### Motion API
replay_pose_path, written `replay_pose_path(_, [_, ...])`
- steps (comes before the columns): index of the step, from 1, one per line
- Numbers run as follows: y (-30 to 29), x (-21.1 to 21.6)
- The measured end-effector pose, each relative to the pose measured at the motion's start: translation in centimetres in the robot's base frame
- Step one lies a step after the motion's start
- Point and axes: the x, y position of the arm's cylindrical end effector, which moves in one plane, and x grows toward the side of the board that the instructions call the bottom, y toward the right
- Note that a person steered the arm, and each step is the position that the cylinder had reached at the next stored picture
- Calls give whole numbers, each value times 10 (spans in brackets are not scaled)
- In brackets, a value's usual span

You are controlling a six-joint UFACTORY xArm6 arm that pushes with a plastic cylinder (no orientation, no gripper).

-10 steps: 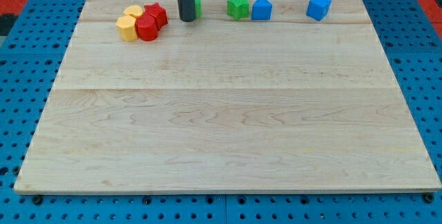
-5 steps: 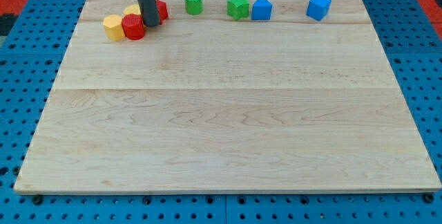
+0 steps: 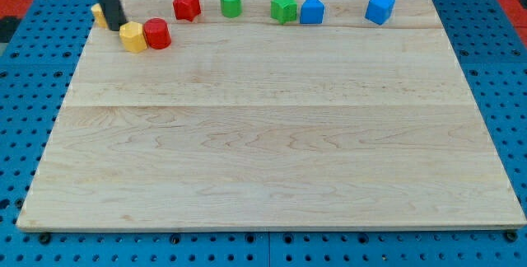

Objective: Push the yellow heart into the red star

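Note:
The red star (image 3: 187, 5) sits near the board's top edge, left of centre. A yellow block (image 3: 98, 14), which I take for the yellow heart, lies at the board's top left edge, mostly hidden behind my rod. My tip (image 3: 114, 27) rests just right of and below it, touching or nearly touching it. The tip is well to the left of the red star. A yellow hexagonal block (image 3: 132, 37) and a red cylinder (image 3: 156, 34) sit side by side between the tip and the star, slightly lower.
Along the top edge, right of the star, stand a green cylinder (image 3: 230, 2), a green star (image 3: 284, 8) and two blue blocks (image 3: 312, 10) (image 3: 380, 8). The wooden board (image 3: 272, 135) lies on a blue pegboard (image 3: 25, 94).
My tip has swept left along the top edge, from the green cylinder past the red star. It carried one yellow block to the board's left edge, and the cluster has come apart.

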Motion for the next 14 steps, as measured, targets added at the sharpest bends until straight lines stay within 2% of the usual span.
replay_pose_path(1, [-7,14])
replay_pose_path(3, [-44,10])
replay_pose_path(5, [-8,-23])
replay_pose_path(6, [5,-25])
replay_pose_path(7, [-48,-34])
replay_pose_path(10, [-30,-55])
replay_pose_path(11, [3,-55])
replay_pose_path(14, [53,-55])
